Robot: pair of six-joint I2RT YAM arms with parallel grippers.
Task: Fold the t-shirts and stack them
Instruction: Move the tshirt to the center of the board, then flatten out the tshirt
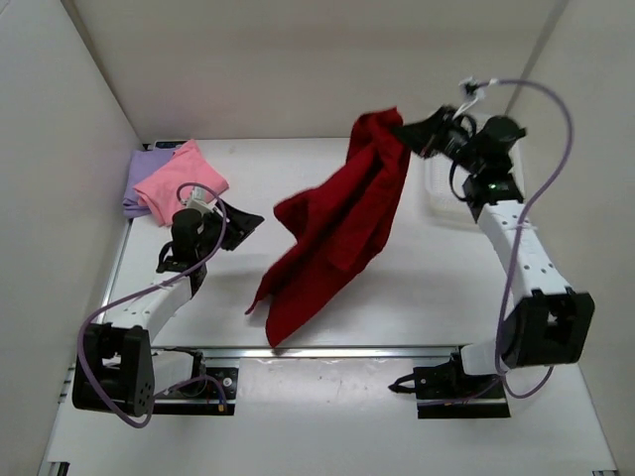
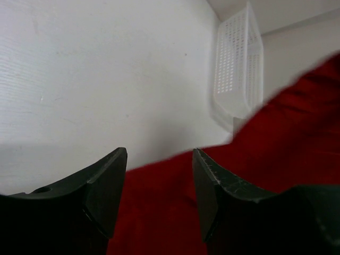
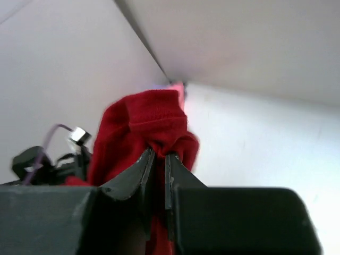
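Overhead view, read left to right. In the far-left corner of the table lies the lavender t-shirt, with the pink t-shirt lapping over it. Just beside this pile the left gripper hangs low with its jaws wide and nothing between them. Its wrist view shows red cloth close beyond the fingertips but not touched. At centre hangs the dark red t-shirt, lifted by one bunched edge, its lower end trailing onto the table near the front rail. The right gripper is clamped on that top edge, raised toward the back wall. The white lattice basket sits under it at far right. The step in hand appears to be spreading the shirt for folding. To do it well, the free gripper should take a hanging corner or hem — not a mid-panel fold — so the cloth can be drawn taut and laid flat.
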